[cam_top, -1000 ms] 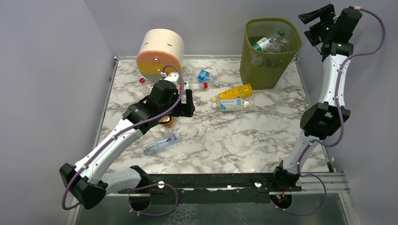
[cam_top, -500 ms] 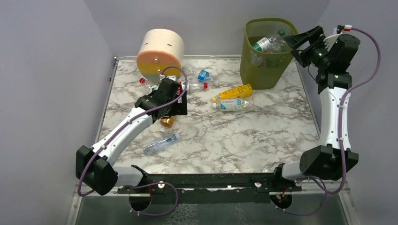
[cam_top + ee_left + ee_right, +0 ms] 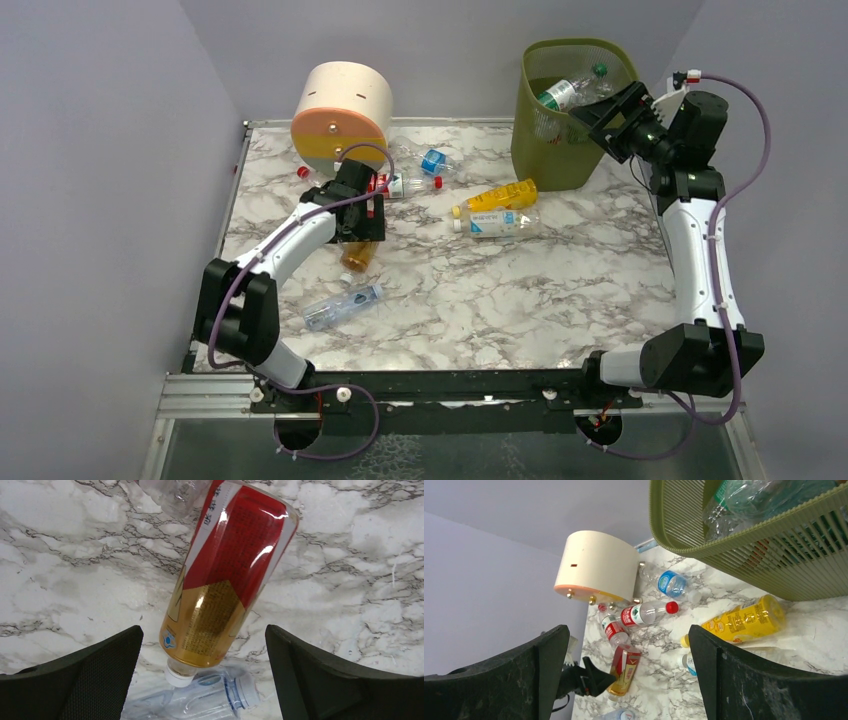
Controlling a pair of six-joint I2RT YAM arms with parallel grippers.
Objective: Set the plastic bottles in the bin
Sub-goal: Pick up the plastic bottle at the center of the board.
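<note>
An amber bottle with a red and gold label (image 3: pixel 227 575) lies on the marble table (image 3: pixel 560 290), its white cap end between the wide-apart fingers of my left gripper (image 3: pixel 202 635), which touch nothing. That gripper (image 3: pixel 366 213) is open and hangs just above the bottle (image 3: pixel 357 253). A clear bottle (image 3: pixel 210 702) lies right under its cap. The olive-green bin (image 3: pixel 548 150) stands at the back right with several bottles (image 3: pixel 568 92) inside. My right gripper (image 3: pixel 612 113) is open and empty beside the bin's right rim. A yellow bottle (image 3: pixel 497 196) and a clear blue-labelled one (image 3: pixel 495 223) lie mid-table.
A cream-orange round drawer box (image 3: pixel 341 112) stands at the back left. Red-capped bottles (image 3: pixel 405 183) and a blue-labelled one (image 3: pixel 433 161) lie in front of it. The clear bottle (image 3: pixel 342 306) by the amber one's cap lies near the left front. Lilac walls close in behind and on both sides.
My left arm has brought its open gripper down over the amber bottle. My right arm has dropped from high above to beside the bin's rim.
</note>
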